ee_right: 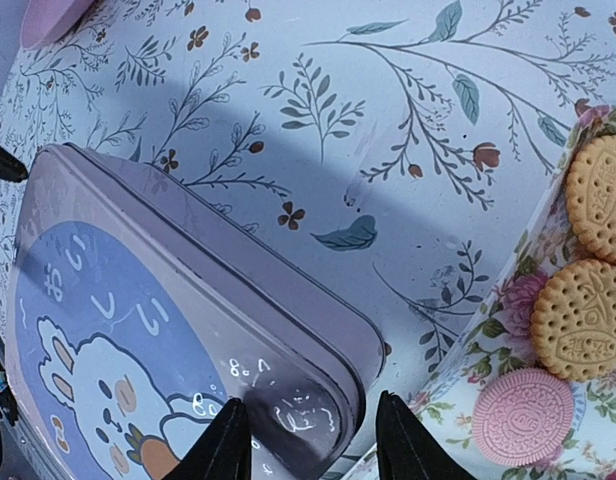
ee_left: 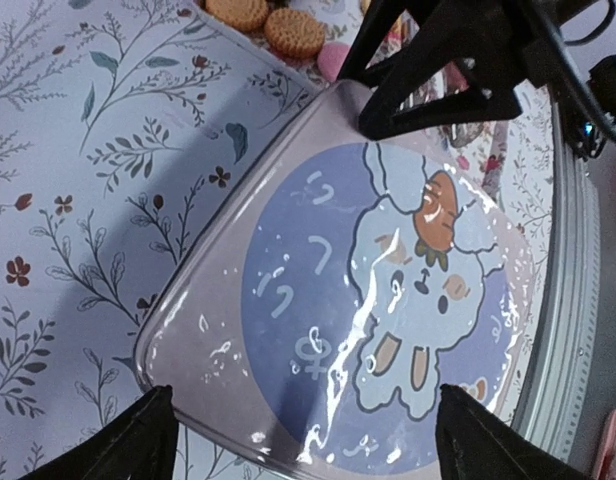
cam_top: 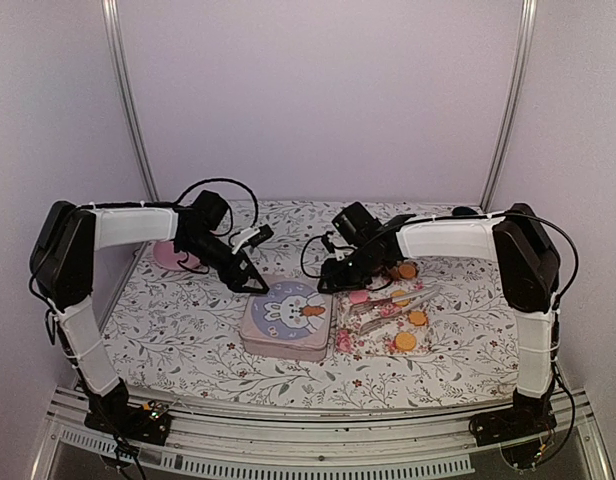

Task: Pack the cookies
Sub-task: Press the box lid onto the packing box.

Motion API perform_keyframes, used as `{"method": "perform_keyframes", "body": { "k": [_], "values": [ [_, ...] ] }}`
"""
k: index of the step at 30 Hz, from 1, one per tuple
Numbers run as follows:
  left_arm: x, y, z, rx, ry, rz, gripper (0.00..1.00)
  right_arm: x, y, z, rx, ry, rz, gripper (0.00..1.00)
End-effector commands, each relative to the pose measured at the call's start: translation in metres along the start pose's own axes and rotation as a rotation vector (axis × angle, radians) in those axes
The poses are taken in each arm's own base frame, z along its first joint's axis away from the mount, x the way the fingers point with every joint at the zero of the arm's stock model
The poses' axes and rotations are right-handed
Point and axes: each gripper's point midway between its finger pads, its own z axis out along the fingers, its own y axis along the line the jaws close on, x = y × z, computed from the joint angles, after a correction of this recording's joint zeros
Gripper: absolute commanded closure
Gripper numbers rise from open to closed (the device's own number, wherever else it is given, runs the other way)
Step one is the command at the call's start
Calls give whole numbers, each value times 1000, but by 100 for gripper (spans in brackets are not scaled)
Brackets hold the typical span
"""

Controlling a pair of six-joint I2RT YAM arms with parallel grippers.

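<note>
A shut pink tin with a rabbit picture on its lid lies at the table's middle front. The cookies, round and golden with a pink one, lie loose on a floral tray right of it. My left gripper hangs open and wide over the tin lid, nothing between its fingers. My right gripper is open astride the tin's far right corner, one fingertip over the lid. Golden cookies and a pink cookie lie just beside it.
A pink plate sits at the back left behind my left arm. The floral tablecloth covers the table, with walls on three sides. The two grippers face each other close together across the tin's far edge.
</note>
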Motion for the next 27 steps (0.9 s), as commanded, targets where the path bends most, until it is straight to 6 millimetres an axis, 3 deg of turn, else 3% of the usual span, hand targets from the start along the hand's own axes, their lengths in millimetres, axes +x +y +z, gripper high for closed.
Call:
{"method": "perform_keyframes", "body": {
  "k": [1,3,8,14,21,27],
  "values": [
    [-10,19,3,4,-35,64,4,16,-29,18,59,74,8,56],
    [-16,21,4,9,-55,100,1,16,-33,20,57,79,9,56],
    [-25,25,11,37,-74,116,3,11,-34,21,36,76,5,56],
    [5,46,33,2,32,33,19,5,-28,12,18,57,-7,54],
    [22,61,41,-58,55,-35,43,-9,-18,-11,1,-18,-26,44],
    [25,69,35,-128,61,-44,40,-21,-16,-41,37,-97,-49,37]
  ]
}}
